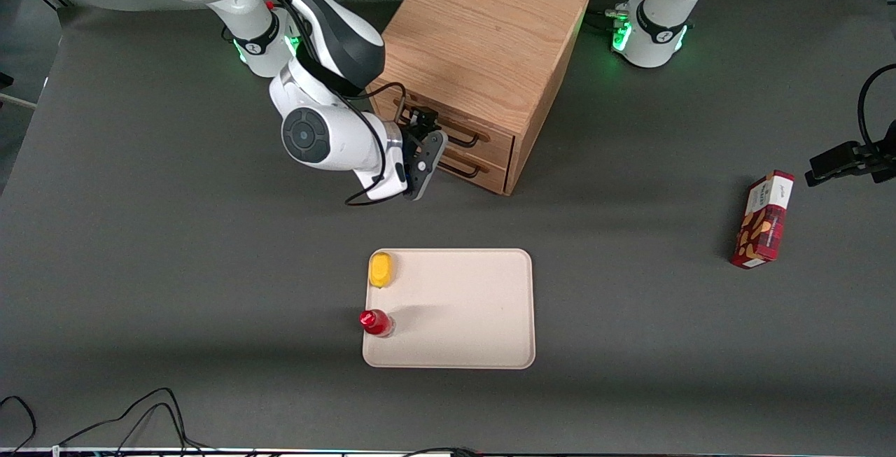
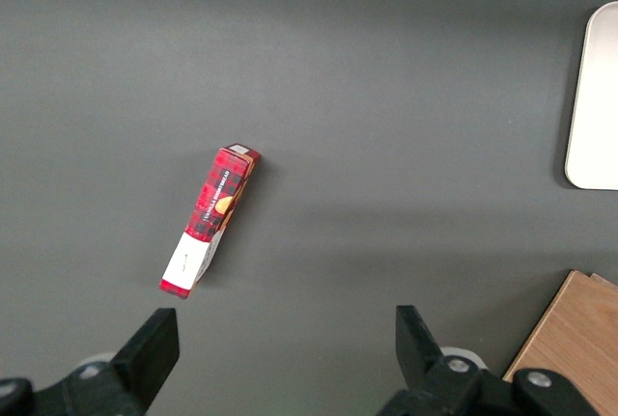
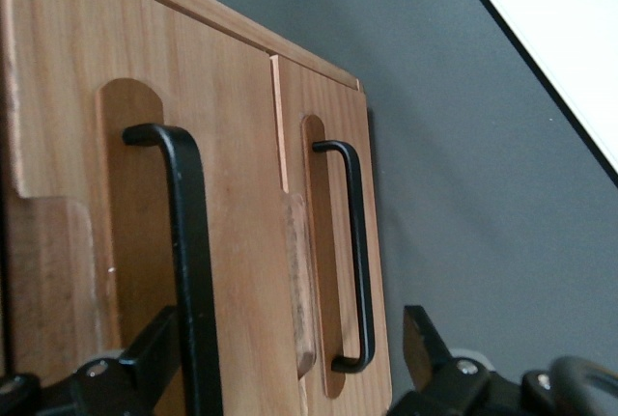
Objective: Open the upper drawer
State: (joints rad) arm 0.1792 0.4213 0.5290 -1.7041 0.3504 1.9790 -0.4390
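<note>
The gripper (image 1: 425,141) sits right in front of the wooden cabinet (image 1: 483,44), level with its two drawer fronts and turned toward them. In the right wrist view its two black fingers (image 3: 154,363) stand spread apart, one at the black bar handle (image 3: 188,242) of the upper drawer (image 3: 193,146), the other out over the dark table (image 1: 175,268) past the lower drawer (image 3: 328,146). Nothing is clamped between them; whether the near finger touches the bar cannot be told.

The upper drawer lies directly before the hand, its light-oak front flush with the cabinet and closed, the handle standing out from a rounded recess. Just beneath it is the lower drawer, also closed, with its own black handle (image 3: 352,252) of the same kind.

Nearer the front camera than the gripper lies a pale tray (image 1: 483,345). On the tray's edge closest to the hand sits a yellow object (image 1: 381,269), and a small red bottle (image 1: 374,322) stands at the tray's left edge, nearer the camera.

Well away from the gripper, toward the parked arm's end of the table, a red plaid box (image 1: 763,220) lies on the table, apart from everything else.
</note>
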